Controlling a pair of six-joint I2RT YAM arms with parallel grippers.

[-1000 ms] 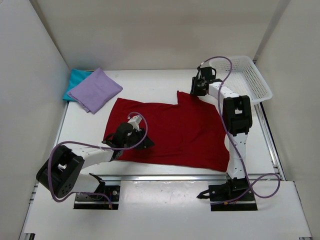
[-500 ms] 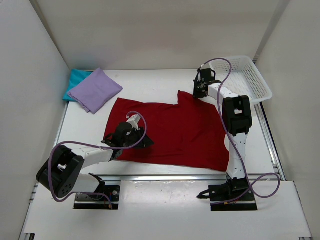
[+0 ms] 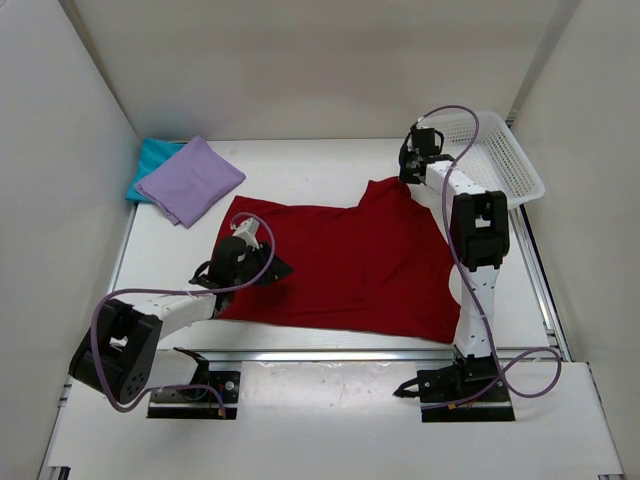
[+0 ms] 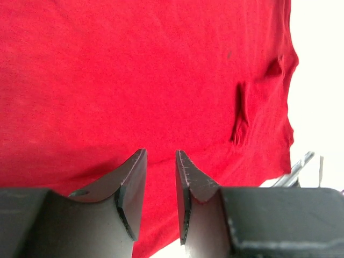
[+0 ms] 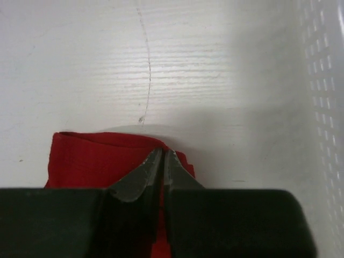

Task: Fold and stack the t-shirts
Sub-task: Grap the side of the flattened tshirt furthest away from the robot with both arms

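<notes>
Shifted since a second ago: the left pincer (image 3: 243, 263) has slid slightly, still well away from the white plastic mesh basket (image 3: 522, 168), toward the far-left edge of the dark red soft cloth t-shirt (image 3: 350, 265). The wrist view shows its jaws a narrow gap apart over the red cloth, released, with nothing pinched between them. That red shirt lies spread flat on the white desk (image 3: 300, 165), near-left of the basket, and its near hem has a small pucker. Moving further back, we find the action! The right pincer (image 5: 163, 153) has gone from open to clenched on the shirt's far corner, just beside the basket's near-left end. That corner now peaks up toward the basket instead of lying square. Its wrist camera shows the red fabric bunched between the closed tips.

My read is that this shirt is light, limp and easy to drag, so a one-corner grip will let the rest sag and crease. I'd look for the left pincer to take a matching corner or hem edge before any fold.

At the far side, well apart from the basket, the folded light lavender cloth t-shirt (image 3: 190, 180) sits on top of the folded teal cloth t-shirt (image 3: 148, 162).
</notes>
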